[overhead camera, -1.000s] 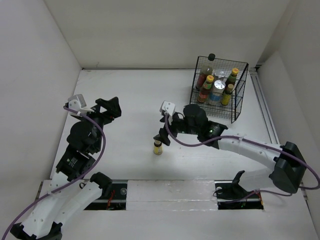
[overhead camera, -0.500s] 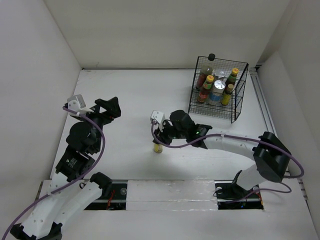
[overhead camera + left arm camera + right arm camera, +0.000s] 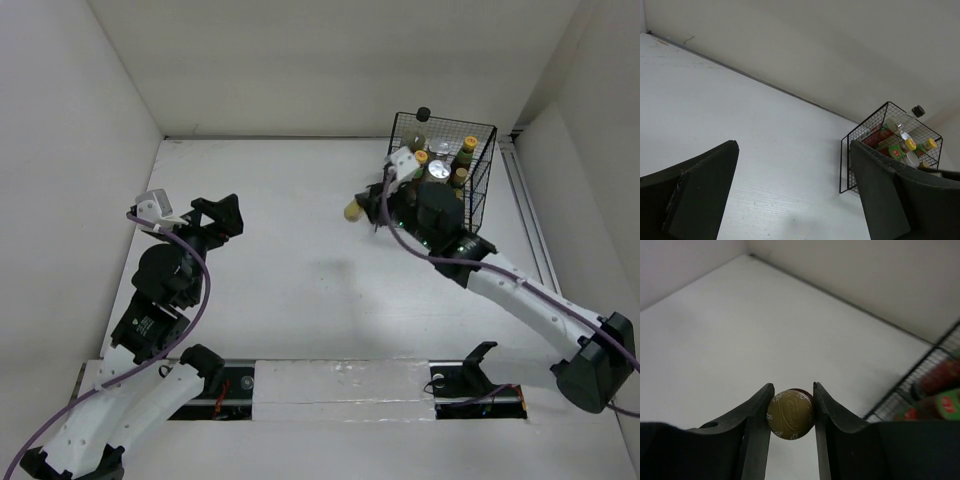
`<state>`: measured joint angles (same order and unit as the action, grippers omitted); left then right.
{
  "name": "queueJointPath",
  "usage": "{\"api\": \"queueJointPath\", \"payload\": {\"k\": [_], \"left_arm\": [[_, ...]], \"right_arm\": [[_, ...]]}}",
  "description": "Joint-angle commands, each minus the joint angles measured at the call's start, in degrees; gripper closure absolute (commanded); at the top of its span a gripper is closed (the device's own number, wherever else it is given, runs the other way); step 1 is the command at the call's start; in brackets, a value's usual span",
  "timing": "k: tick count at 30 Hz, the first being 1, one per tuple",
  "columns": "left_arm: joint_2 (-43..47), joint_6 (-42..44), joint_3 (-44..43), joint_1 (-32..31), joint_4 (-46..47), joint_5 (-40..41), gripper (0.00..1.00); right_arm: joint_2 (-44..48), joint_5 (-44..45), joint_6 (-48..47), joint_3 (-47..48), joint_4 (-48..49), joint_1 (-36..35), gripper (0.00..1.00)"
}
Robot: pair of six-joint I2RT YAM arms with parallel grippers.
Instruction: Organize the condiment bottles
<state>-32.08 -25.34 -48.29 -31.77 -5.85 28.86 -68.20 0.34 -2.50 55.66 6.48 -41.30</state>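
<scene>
**Right fingers (image 3: 757, 412) clenched on 1 tan-capped bottle (image 3: 790, 414) beside the black wire basket (image 3: 481, 185)**

Pressed in on both sides of the round tan cap, 2 dark pads, no gap showing. Cap turned toward the wrist camera, a dark red edge just visible behind it.

From above: right gripper (image 3: 358, 208) at the end of an arm stretched far across the table (image 3: 280, 290). Bottle tipped on its side, cap pointing right. Held clear of the table surface, just beside the left wall of the black wire basket.

Inside the basket, crowded together and partly hidden by the arm: 1 tall dark bottle (image 3: 418, 132) with a black cap, yellow-capped bottles (image 3: 469, 143), 1 silver-lidded jar (image 3: 438, 170), 1 second tan cap (image 3: 461, 173). Exact count in there impossible to tell.

Left gripper (image 3: 794, 150) spread wide, 2 fingers far apart, nothing between them. Poised over the left part of the table, well apart from the basket and from the held bottle.
</scene>
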Motion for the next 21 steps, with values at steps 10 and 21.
{"api": "queueJointPath", "payload": {"k": [10,21], "left_arm": [[-0.71,0.82,-0.40,0.04,1.55,-1.35,0.10],[-1.85,0.82,-0.40,0.04,2.07,-0.82,0.10]], "right_arm": [[-2.54,0.89,3.73,6.38,3.54,20.11,0.81],[-9.57,-0.16,3.73,5.87,4.59,23.81,0.81]]}}
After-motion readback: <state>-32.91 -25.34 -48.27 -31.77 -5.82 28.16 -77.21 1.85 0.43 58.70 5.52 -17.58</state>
